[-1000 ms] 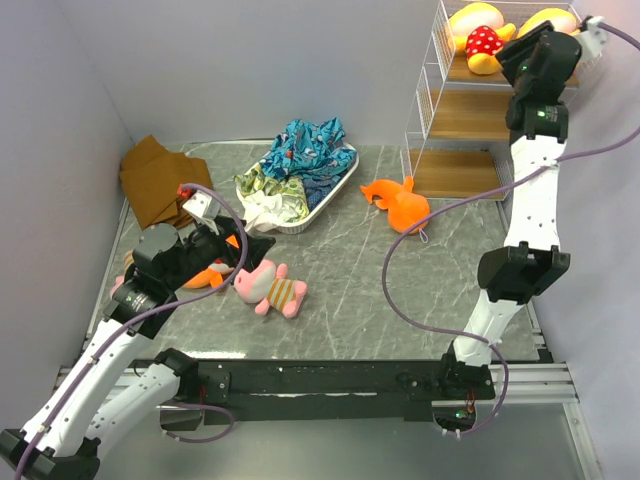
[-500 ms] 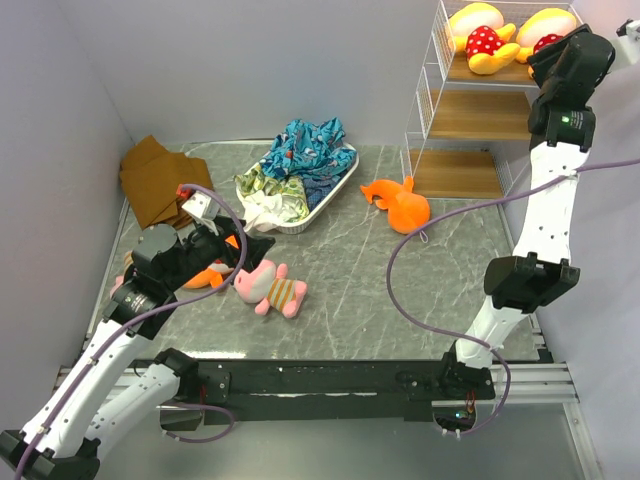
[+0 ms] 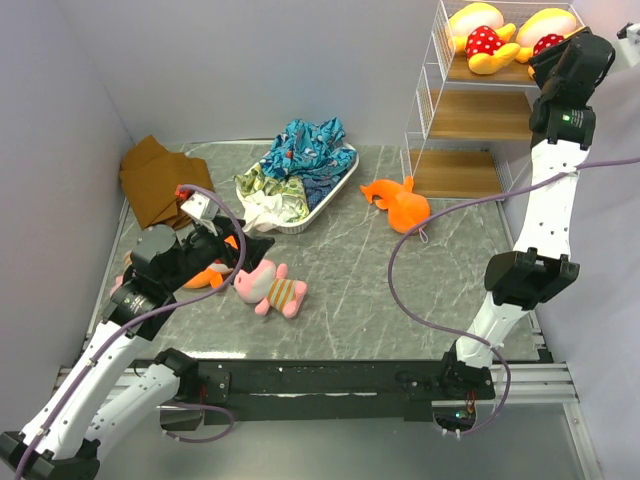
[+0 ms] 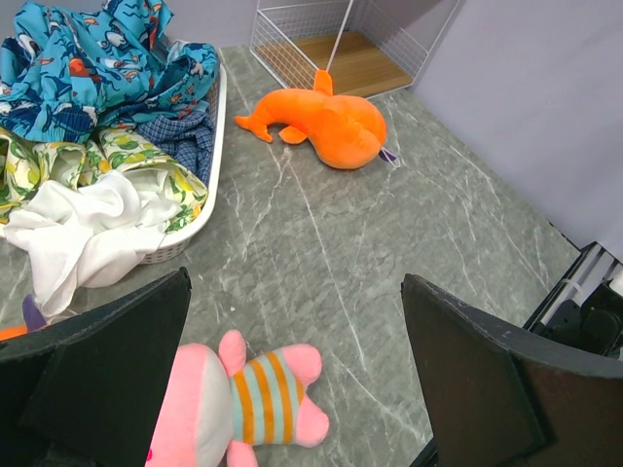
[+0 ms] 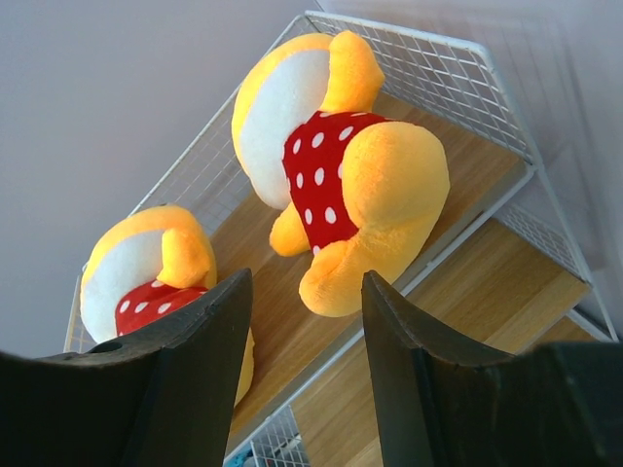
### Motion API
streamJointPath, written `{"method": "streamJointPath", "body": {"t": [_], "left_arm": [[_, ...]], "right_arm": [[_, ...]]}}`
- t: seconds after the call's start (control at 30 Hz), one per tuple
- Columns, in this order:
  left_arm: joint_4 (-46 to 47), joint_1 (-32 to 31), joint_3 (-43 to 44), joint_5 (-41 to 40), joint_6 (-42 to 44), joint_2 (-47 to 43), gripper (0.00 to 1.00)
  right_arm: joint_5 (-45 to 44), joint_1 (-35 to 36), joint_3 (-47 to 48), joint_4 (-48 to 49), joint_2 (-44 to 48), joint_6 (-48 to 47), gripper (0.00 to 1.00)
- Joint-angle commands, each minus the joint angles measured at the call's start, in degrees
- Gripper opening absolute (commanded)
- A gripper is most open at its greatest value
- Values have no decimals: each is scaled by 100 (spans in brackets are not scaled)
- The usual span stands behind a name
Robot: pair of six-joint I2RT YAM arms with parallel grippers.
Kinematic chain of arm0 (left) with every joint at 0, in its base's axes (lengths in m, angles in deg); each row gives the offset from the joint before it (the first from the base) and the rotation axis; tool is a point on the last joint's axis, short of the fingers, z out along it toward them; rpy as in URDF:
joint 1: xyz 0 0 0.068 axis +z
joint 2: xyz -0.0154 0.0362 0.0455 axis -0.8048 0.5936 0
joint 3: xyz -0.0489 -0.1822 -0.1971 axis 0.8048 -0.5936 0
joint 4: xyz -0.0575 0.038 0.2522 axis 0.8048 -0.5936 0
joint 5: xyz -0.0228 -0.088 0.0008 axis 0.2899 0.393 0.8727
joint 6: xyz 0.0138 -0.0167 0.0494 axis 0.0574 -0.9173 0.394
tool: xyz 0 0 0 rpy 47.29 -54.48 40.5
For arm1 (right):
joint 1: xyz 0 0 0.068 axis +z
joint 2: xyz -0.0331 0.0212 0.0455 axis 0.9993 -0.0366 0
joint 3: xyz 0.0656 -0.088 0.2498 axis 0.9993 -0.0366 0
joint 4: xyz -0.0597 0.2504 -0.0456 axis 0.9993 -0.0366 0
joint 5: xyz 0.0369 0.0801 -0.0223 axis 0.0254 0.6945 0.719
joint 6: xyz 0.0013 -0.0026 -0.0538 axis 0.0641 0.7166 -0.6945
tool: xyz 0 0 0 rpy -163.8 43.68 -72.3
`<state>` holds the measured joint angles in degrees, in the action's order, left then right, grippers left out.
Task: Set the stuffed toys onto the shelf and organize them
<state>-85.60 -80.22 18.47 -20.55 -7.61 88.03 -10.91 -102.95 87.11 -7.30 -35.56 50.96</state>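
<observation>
Two yellow toys with red dotted bodies (image 3: 482,38) (image 3: 545,24) lie on the top board of the white wire shelf (image 3: 470,115). In the right wrist view both show, one (image 5: 341,165) and the other (image 5: 146,282), just beyond my open, empty right gripper (image 5: 307,311), which hangs at the shelf's right front (image 3: 553,52). My left gripper (image 3: 250,250) is open and empty over a pink striped toy (image 3: 268,288) (image 4: 234,409). One orange shark (image 3: 400,205) (image 4: 321,122) lies near the shelf foot. Another orange shark (image 3: 205,273) lies under the left arm.
A white oval tray (image 3: 335,190) with a blue-patterned cloth heap (image 3: 300,160) stands at the back middle, and also shows in the left wrist view (image 4: 209,126). A brown folded cloth (image 3: 155,180) lies at the back left. Grey walls close both sides. A purple cable (image 3: 400,290) loops over the table.
My right gripper has drawn back to the right from the top board, uncovering the second yellow toy there. The left arm has not moved.
</observation>
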Motion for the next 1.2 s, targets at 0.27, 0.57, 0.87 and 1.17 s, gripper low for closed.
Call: {"method": "streamJointPath", "body": {"t": [0.27, 0.57, 0.87, 1.17], "left_arm": [[151, -26, 77, 60, 82, -53, 96], [151, -26, 68, 51, 91, -70, 96], [142, -17, 77, 51, 100, -44, 96], [125, -26, 68, 51, 100, -44, 96]], "right_arm": [[-212, -60, 193, -167, -172, 348, 54], [69, -147, 202, -35, -321, 515, 48], [630, -200, 114, 298, -304, 743, 16], [1079, -314, 26, 527, -225, 1253, 14]]}}
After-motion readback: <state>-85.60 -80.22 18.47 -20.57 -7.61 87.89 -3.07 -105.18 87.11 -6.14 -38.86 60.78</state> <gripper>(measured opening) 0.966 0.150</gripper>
